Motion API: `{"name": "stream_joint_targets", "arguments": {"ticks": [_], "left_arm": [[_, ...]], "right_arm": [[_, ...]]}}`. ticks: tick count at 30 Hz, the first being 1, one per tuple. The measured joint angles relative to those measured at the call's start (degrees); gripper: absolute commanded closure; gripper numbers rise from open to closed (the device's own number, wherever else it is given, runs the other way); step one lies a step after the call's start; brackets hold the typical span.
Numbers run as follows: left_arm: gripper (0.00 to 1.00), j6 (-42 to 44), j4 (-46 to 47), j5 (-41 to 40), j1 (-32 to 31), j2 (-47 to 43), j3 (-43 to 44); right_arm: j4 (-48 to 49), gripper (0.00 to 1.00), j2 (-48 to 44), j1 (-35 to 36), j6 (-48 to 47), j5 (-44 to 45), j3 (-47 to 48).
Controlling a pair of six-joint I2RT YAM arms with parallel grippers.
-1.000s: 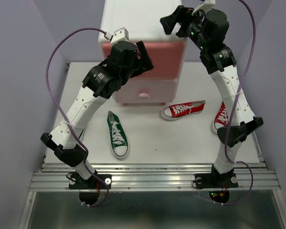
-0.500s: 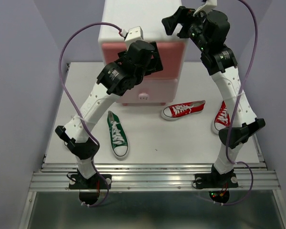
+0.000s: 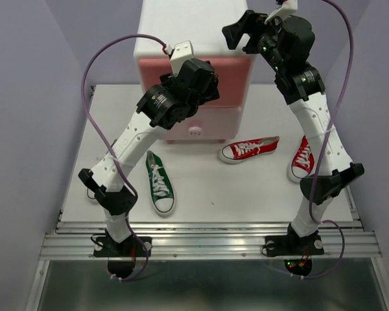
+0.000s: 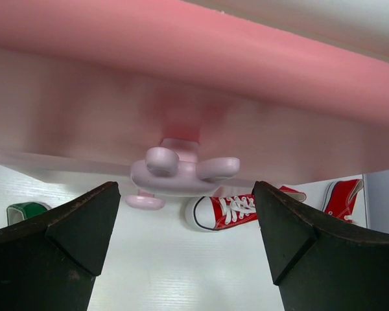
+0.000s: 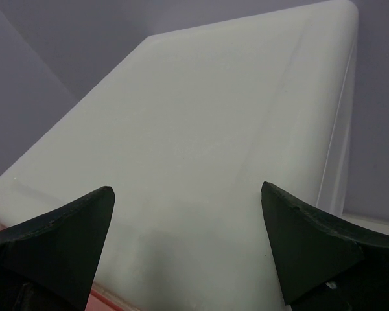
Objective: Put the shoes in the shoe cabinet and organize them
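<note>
The shoe cabinet (image 3: pixel 181 29) stands at the back of the table, white with two pink drawer fronts. My left gripper (image 3: pixel 211 83) is open right in front of the upper drawer. In the left wrist view its bunny knob (image 4: pixel 181 170) sits between my left gripper's (image 4: pixel 185 189) spread fingers, untouched. My right gripper (image 3: pixel 236 32) hovers open over the cabinet's white top (image 5: pixel 214 123), holding nothing. On the table lie a green shoe (image 3: pixel 159 183), a red shoe (image 3: pixel 249 149) and another red shoe (image 3: pixel 301 159). A second green shoe (image 3: pixel 91 193) peeks out behind my left arm.
The lower drawer (image 3: pixel 214 116) is closed, its knob (image 3: pixel 195 131) facing the table. Purple walls close in on both sides and behind. A metal rail (image 3: pixel 207 243) runs along the near edge by the arm bases.
My left arm has swung right and in toward the cabinet, bringing its open gripper up to the upper drawer's knob. The right arm has barely moved. The shoes lie where they were.
</note>
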Motion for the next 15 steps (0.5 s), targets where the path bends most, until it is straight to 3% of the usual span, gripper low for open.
{"name": "stream_joint_targets", "arguments": {"ticks": [8, 9, 11, 15], "left_arm": [[0.12, -0.1, 0.7, 0.7, 1.9, 0.4, -1.0], [0.14, 0.3, 1.2, 0.9, 2.5, 0.4, -1.2], [0.30, 0.7, 2.4, 1.6, 3.2, 0.4, -1.7], [0.46, 2.4, 3.7, 3.0, 3.6, 0.4, -2.1]], "right_arm": [[0.4, 0.00, -1.5, 0.0, -0.7, 0.1, -2.1], [0.4, 0.00, -1.8, 0.0, -0.8, 0.1, -2.5], [0.4, 0.00, -2.1, 0.0, -0.8, 0.1, -2.9], [0.4, 0.00, -2.4, 0.0, -0.8, 0.0, -3.3]]}}
